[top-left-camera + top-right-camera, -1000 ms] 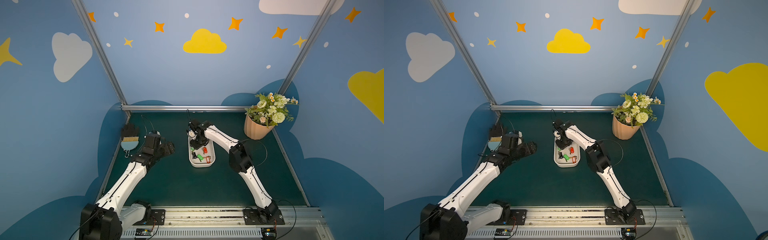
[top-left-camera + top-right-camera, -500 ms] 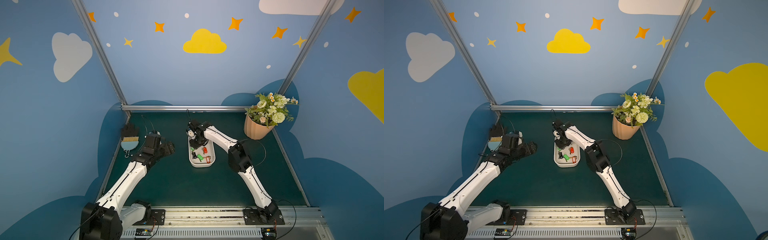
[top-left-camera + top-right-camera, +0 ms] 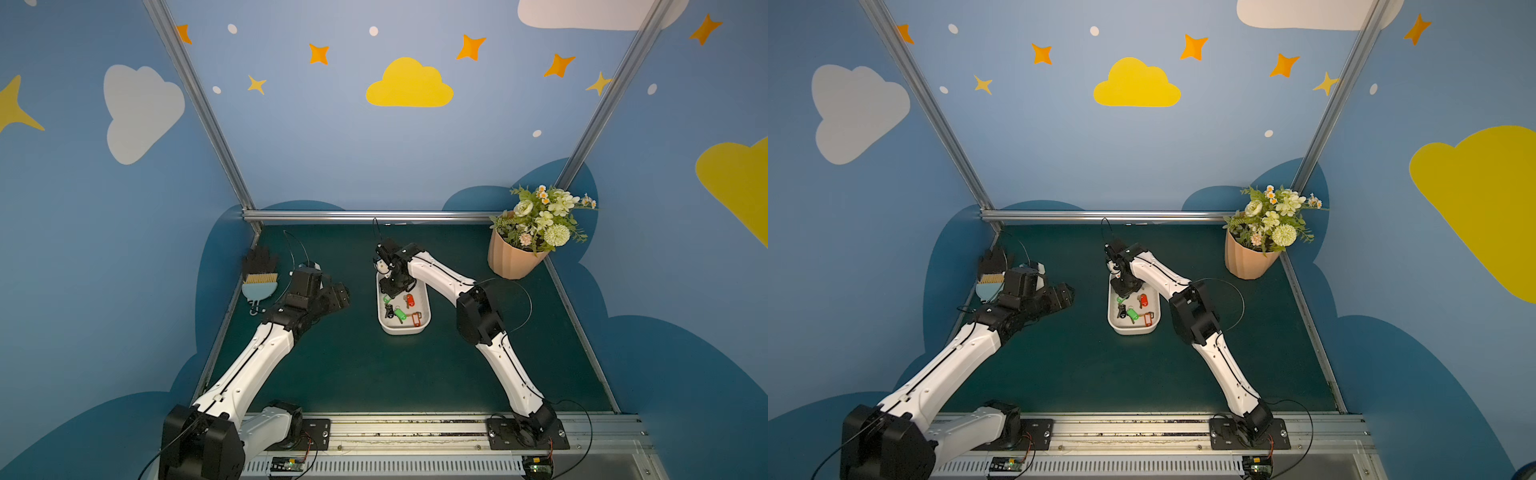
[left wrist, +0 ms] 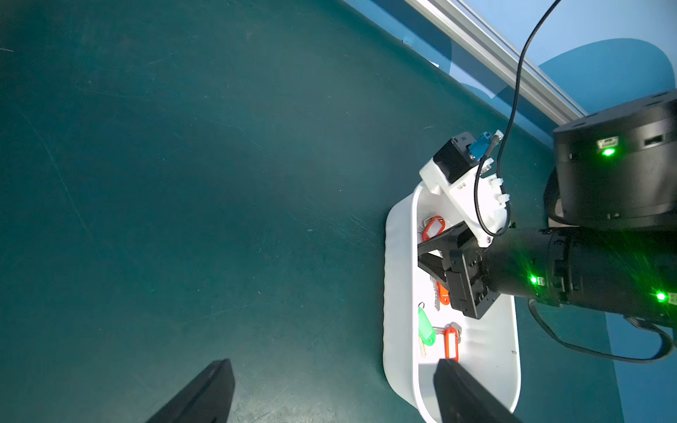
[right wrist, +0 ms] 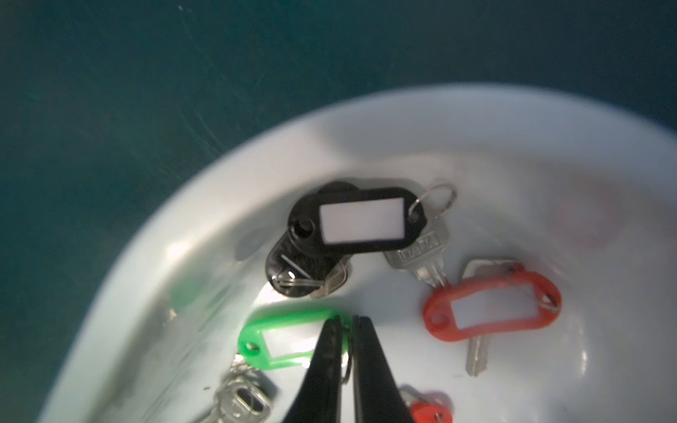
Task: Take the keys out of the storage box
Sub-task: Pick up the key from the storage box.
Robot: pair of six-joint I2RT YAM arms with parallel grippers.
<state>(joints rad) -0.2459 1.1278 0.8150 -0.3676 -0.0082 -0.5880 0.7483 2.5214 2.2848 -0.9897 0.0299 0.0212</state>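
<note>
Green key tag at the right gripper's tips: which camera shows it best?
The right wrist view: the green key tag fills the foreground, with the right gripper pinched shut at its ring end. Both top views show only a green speck beside the gripper; in the left wrist view I cannot pick it out.

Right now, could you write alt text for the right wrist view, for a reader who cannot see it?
The right gripper, jaws shut, pinches the ring end of a green tag inside the white box. A black tag and a red tag, each with a silver key, lie nearby; green mat shows outside.
</note>
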